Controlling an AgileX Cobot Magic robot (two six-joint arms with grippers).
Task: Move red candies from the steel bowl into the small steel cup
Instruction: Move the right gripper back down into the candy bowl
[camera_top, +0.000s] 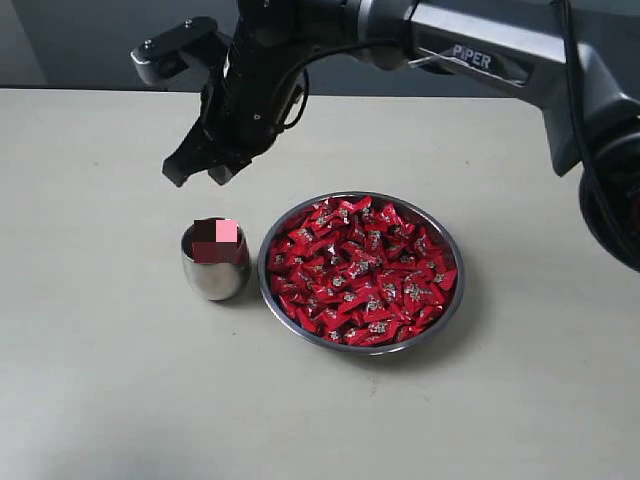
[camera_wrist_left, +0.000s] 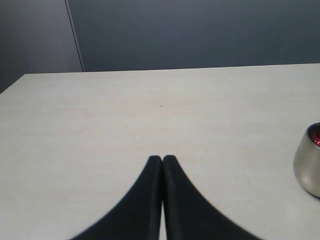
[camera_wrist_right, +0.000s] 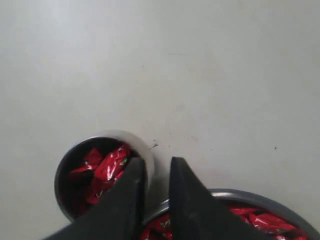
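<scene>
My right gripper (camera_wrist_right: 156, 162) hangs above and a little behind the small egg-bodied cup of polished steel (camera_top: 212, 275). Its fingers are parted by a narrow slit, with nothing between them that I can see. Down the wrist view a few candies lie in the cup. How full it is I can't fairly say, since its mouth is obscured from outside.

The red candies in shiny twisted wrappers (camera_top: 360, 265) heap the wide, shallow bowl of shiny steel (camera_top: 263, 280), which stands just beside the cup on the side away from my left arm. So the next pick, I judge, means swinging sideways over that thin rim and dipping in.

The wrappers look slick and crinkled and lie every which way, with no common long axis to line up on. The right arm is plainly nearer. My left gripper (camera_wrist_left: 162, 160) sits high over the pale matte tabletop (camera_top: 100, 400), fingers pressed together and empty.
</scene>
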